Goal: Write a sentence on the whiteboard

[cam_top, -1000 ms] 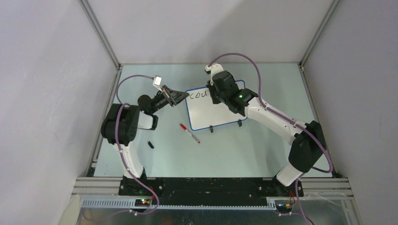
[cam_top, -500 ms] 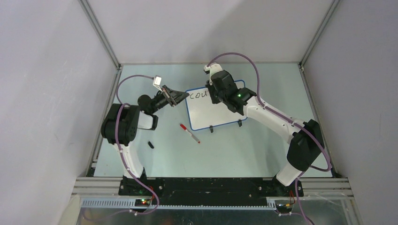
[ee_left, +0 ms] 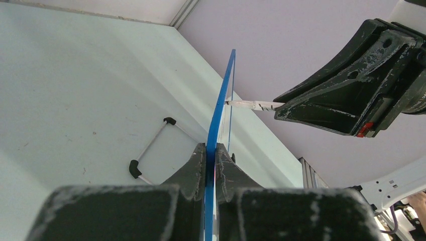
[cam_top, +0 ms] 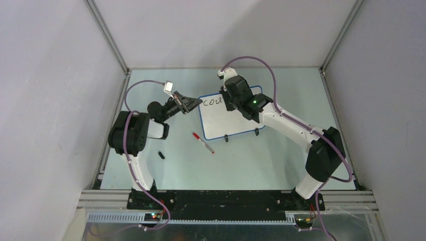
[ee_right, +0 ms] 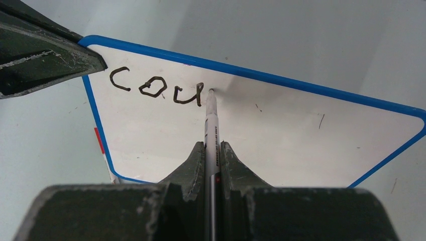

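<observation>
Whiteboard point(cam_top: 226, 120) is propped far-centre on worktop point(cam_top: 261, 155), its left rim clamped by left end effector point(ee_left: 206, 148). Marker point(ee_right: 211, 130) is clamped in right end effector point(ee_right: 211, 145), tip nudged right past "cou" of the sentence point(ee_right: 155, 88); 3 letters done, 4th judged next.

Whiteboard point(ee_right: 281, 135), blue-rimmed, bearing the sentence point(ee_right: 153, 88) so far as "cou" in black. The marker point(ee_right: 211, 125) sits clamped in the right gripper point(ee_right: 211, 148) — tip touching the board just right of the "u". The left gripper point(ee_right: 92, 50) is at the upper-left corner; a red pen point(ee_right: 98, 140) is partly hidden by the left rim.
</observation>
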Tool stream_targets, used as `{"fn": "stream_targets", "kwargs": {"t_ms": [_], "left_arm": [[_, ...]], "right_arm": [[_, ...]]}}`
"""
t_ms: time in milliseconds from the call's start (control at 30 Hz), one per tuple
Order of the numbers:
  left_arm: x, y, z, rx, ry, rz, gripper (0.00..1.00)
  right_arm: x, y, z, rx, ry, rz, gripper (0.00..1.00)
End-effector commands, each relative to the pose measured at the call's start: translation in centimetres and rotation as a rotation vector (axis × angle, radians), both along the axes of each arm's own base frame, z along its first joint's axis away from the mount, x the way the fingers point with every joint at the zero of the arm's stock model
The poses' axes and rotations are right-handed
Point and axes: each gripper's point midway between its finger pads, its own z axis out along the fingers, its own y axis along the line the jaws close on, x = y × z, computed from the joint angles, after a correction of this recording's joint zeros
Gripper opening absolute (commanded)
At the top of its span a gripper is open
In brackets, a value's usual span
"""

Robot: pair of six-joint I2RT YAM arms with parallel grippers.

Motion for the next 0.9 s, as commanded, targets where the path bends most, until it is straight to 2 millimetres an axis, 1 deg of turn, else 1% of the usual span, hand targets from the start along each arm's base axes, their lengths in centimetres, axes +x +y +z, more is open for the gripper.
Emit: {"fn": "stream_targets", "kwargs": {"t_ms": [0,300,667,867], "left_arm": [[-0.5,0.0,2.6,0.001,-0.117,-0.005,0.00],[-0.5,0.0,2.6,0.002,-0.117,-0.006,0.00],[-0.6,0.0,2.6,0.005,-0.121,-0.006,0.00],[-0.6,0.0,2.7,0.005,-0.123,-0.006,0.00]], "right_arm": [[0.9,0.2,2.1,0.011,-0.053,-0.012,0.00],[1.0,0.0,2.5,0.009,-0.062,-0.018,0.00],[0.8,0.2,1.3,-0.009,-0.028,-0.012,0.00],[0.1,-0.1,1.0,-0.028,-0.024,-0.015,0.00]]}}
